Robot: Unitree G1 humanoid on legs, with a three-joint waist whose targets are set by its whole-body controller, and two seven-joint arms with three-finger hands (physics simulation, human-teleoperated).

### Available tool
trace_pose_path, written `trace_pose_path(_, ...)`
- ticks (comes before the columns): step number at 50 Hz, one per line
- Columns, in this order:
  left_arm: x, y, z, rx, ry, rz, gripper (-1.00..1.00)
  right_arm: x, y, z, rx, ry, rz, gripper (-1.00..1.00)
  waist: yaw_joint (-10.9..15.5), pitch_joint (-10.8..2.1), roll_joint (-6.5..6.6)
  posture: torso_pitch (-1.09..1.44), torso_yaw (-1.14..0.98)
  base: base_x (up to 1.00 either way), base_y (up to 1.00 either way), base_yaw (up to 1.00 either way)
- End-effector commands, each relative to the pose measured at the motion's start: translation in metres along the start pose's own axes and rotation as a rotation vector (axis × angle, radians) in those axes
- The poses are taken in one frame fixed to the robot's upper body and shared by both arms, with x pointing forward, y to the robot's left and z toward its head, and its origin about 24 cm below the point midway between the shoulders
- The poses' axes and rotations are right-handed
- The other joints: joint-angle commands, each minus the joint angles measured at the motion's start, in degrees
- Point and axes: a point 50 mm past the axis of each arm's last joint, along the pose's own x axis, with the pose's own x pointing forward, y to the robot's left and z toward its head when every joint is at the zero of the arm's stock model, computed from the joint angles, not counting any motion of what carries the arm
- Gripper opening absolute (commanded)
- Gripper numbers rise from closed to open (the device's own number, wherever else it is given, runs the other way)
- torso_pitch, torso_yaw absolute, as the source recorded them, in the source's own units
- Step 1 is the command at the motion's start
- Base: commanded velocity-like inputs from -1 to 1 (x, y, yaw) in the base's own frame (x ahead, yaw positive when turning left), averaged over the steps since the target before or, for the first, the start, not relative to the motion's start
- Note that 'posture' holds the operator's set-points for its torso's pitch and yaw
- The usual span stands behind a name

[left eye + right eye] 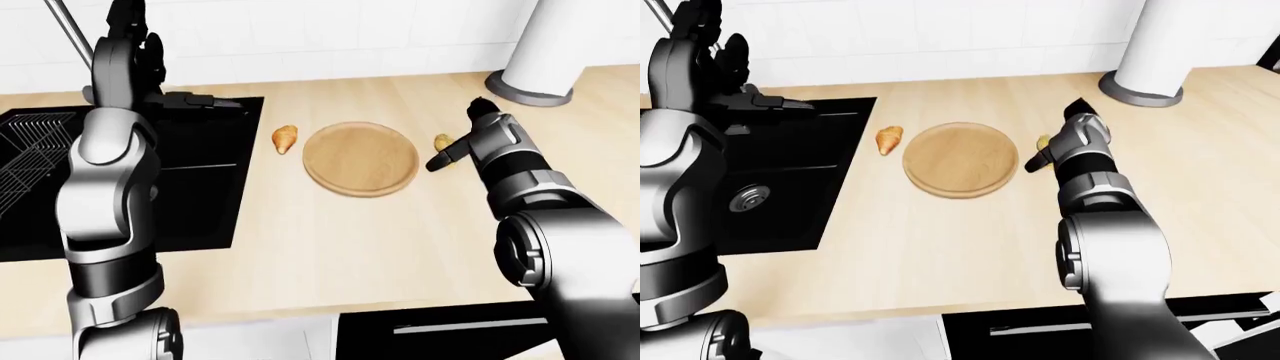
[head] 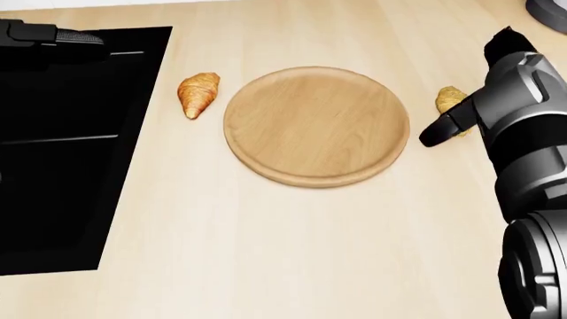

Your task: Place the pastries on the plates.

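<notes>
right arm is extended up the right side of the head view, forearm & wrist angled toward top. right hand (image 2: 460, 119) is held low over the surface w/ one dark finger (image 2: 436, 133) stuck out to the left; other fingers hidden, so grip state can't be judged. left arm is raised upright at the left of the left-eye view, elbow bent, left hand (image 1: 128, 13) near top edge.

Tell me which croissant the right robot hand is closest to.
The paler yellow croissant right of the wooden plate in the head view, partly behind the right robot hand. The orange croissant lies left of the plate, by the sink.
</notes>
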Motion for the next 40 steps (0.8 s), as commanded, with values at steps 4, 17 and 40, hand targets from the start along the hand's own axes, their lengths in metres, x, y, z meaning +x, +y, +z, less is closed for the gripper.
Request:
trace_pose_path(4,-0.002,0.004,0.020,0.005,-0.094,0.015,1.00,-0.007,-0.019,0.018,0.077,-0.079,-0.109,1.00,0.06,-1.86,-0.13,0.00,0.00,0.00,0.00,0.00)
trace_pose_path(17,-0.003,0.006,0.018,0.007,-0.091,0.020,1.00,-0.004,-0.011,0.019,0.132,-0.141,-0.167,1.00,0.11,-2.06,-0.36,0.00,0.00,0.00,0.00,0.00)
trace_pose_path(40,-0.005,0.007,0.015,0.013,-0.083,0.024,1.00,-0.003,-0.002,0.017,0.133,-0.139,-0.128,0.09,0.20,-2.28,-0.60,0.00,0.00,0.00,0.00,0.00)
